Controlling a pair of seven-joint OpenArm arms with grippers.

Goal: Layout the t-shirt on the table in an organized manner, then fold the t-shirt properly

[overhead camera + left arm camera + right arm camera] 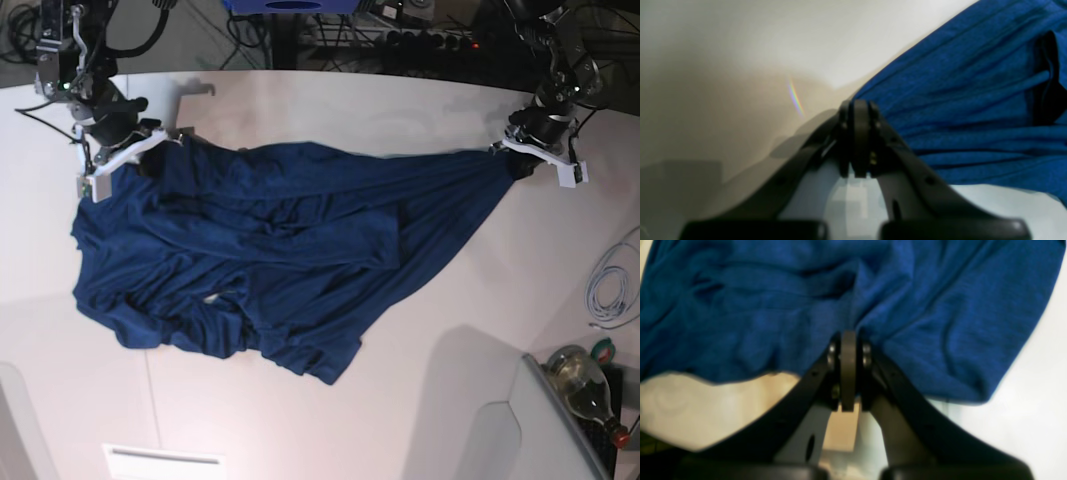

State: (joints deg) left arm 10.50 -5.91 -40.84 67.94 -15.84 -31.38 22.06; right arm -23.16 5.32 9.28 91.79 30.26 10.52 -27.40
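We record a white table [300,100] with a curved far edge and a thin dark seam near its front. Directly on it lies a dark navy t-shirt [260,260], rumpled and creased, stretched crosswise toward both far corners, white surface showing around it.

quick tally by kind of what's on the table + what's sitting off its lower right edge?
T-shirt: 1, dark blue, rumpled, on the table
End effector: 2, left end effector and right end effector, each shut on the t-shirt
Bottle: 1, off the table's lower right edge
Coiled cable: 1, pale, on the table near its right edge
Total: 5
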